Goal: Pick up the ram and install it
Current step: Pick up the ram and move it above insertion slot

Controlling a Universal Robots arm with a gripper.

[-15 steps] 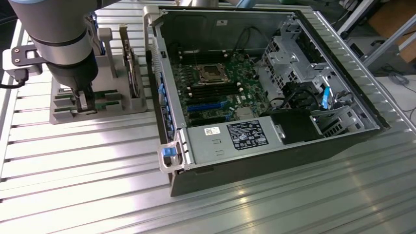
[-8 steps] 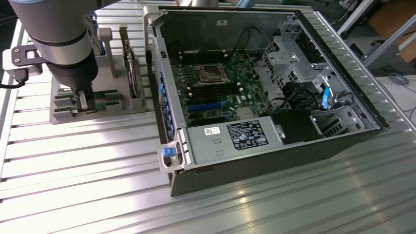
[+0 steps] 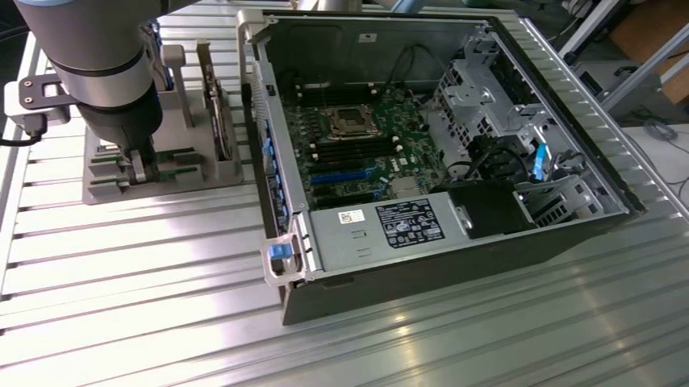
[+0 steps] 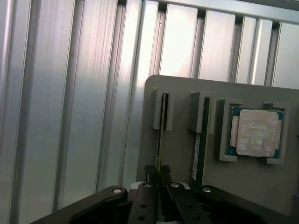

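Two rams stand on edge in slots of a grey holder [image 4: 180, 100]. In the wrist view the nearer ram [image 4: 160, 135] is a thin green edge running between my black fingertips [image 4: 149, 171], which press against both of its sides. The other ram [image 4: 203, 140] stands one slot over, untouched. In the exterior view my gripper [image 3: 135, 167] reaches straight down into the holder [image 3: 108, 189] at that view's left, beside the green ram edges [image 3: 173, 155]. The ram still sits in its slot.
A square silver CPU [image 4: 256, 133] lies in a pocket of the holder. A hard drive [image 3: 219, 113] stands upright behind the rams. The open computer case [image 3: 431, 137] with its motherboard [image 3: 344, 137] lies at the exterior view's right on the ribbed aluminium table [image 3: 140, 266].
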